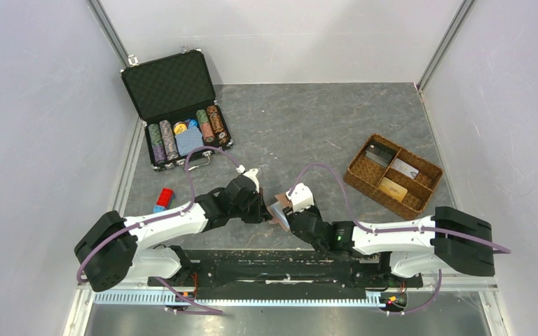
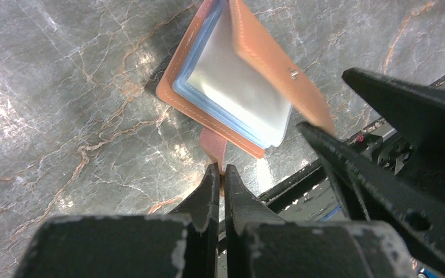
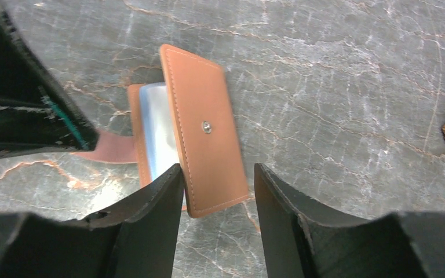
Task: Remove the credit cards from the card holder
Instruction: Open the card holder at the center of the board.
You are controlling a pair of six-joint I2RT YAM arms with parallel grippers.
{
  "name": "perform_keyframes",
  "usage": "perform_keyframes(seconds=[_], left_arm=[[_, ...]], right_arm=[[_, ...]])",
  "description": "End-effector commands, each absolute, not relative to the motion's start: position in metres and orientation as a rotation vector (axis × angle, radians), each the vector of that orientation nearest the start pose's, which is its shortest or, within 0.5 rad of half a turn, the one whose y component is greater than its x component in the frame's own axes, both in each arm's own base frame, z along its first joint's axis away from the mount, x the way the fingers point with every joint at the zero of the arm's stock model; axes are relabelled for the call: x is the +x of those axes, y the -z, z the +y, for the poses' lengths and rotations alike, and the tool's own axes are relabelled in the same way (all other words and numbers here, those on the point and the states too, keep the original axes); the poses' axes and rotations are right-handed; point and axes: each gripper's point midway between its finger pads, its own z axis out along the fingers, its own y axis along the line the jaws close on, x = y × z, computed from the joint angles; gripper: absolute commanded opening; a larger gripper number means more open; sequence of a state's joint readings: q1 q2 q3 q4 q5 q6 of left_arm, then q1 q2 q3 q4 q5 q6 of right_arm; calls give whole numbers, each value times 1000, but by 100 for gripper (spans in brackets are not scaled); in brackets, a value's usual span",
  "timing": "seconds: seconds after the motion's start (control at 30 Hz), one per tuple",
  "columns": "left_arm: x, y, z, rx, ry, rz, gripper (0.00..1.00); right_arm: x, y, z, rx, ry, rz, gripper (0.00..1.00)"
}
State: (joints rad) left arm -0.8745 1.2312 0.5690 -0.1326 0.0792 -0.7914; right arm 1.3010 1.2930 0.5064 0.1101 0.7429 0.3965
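Observation:
The tan leather card holder [image 1: 279, 208] hangs half open just above the table between my two grippers. My left gripper [image 2: 220, 171] is shut on its short snap tab [image 2: 213, 146]. Pale blue clear sleeves [image 2: 232, 87] show between the two leather flaps; I cannot make out a card inside them. My right gripper [image 3: 217, 169] is open, and the corner of the flap with the snap stud [image 3: 207, 126] sits between its jaws, close to the left finger [image 3: 156, 202]. Three credit cards lie in the woven tray: dark grey [image 1: 378, 152], white [image 1: 404, 168] and tan [image 1: 392, 187].
The brown woven divided tray [image 1: 355, 176] stands at the right. An open black chip case [image 1: 171, 84] with striped chips sits at the back left. Red and blue blocks [image 1: 163, 199] lie by the left arm. A black rail [image 1: 280, 262] runs along the near edge.

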Motion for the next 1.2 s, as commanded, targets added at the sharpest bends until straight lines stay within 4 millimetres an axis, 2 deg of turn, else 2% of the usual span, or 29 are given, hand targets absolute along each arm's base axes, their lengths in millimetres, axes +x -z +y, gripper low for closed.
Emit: perform_keyframes(seconds=[0.0,0.13,0.2,0.27,0.37,0.53,0.7,0.87,0.97,1.07,1.17], left_arm=[[168,-59,-262,130,816,2546,2],[166,-55,-260,134,805,2554,2],[166,-51,-255,128,775,2561,2],[167,-46,-249,114,731,2570,2],[171,-44,-242,95,660,2583,2],[187,-48,-227,54,514,2573,2],[194,-54,-228,37,507,2572,14],[197,-54,-224,43,457,2575,25],[197,-59,-230,64,493,2573,30],[197,-73,-249,94,618,2545,34],[200,-82,-256,101,665,2515,37]], right_arm=[[199,-84,259,-468,-170,1977,48],[205,-80,253,-458,-172,2013,39],[208,-74,251,-463,-190,2044,30],[211,-70,247,-452,-198,2063,15],[209,-64,245,-414,-270,2095,0],[196,-49,247,-296,-414,2170,0],[184,-33,247,-185,-501,2242,0],[180,-28,245,-144,-517,2265,0],[180,-32,244,-125,-531,2255,0],[179,-32,241,-98,-538,2251,0],[177,-29,239,-84,-542,2256,0]])
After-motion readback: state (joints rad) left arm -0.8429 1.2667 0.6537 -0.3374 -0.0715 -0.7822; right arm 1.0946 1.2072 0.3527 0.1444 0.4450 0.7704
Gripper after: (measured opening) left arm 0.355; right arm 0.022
